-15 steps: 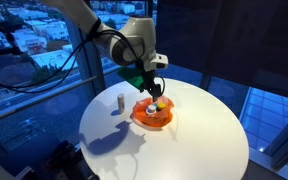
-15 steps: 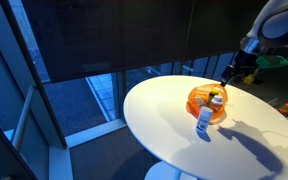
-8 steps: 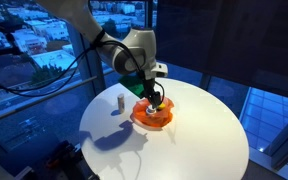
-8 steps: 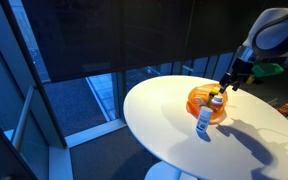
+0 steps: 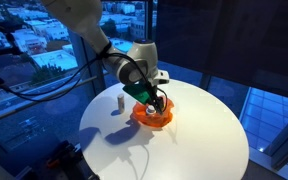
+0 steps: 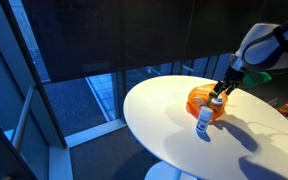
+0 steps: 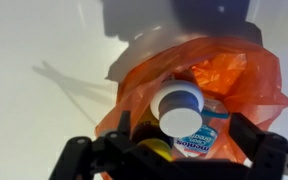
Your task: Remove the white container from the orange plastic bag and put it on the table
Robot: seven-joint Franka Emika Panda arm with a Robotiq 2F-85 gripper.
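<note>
The orange plastic bag (image 5: 150, 115) lies near the middle of the round white table in both exterior views (image 6: 200, 99). In the wrist view the bag (image 7: 239, 80) gapes open. Inside it lies the white container (image 7: 181, 108), with a white cap, next to a yellow item (image 7: 152, 151) and a pack with a blue-printed label. My gripper (image 7: 172, 152) is open, with one dark finger on each side of the container, just above the bag's mouth. In both exterior views the gripper (image 5: 157, 99) (image 6: 220, 92) is down at the bag.
A small white bottle (image 5: 120, 102) (image 6: 204, 121) stands upright on the table (image 5: 204, 140) beside the bag. The table is round, with its edge close all around (image 6: 144, 130). Large dark windows surround it.
The gripper has come down and moved over the bag, from above it to right at its opening. The bag and the small bottle have not moved.
</note>
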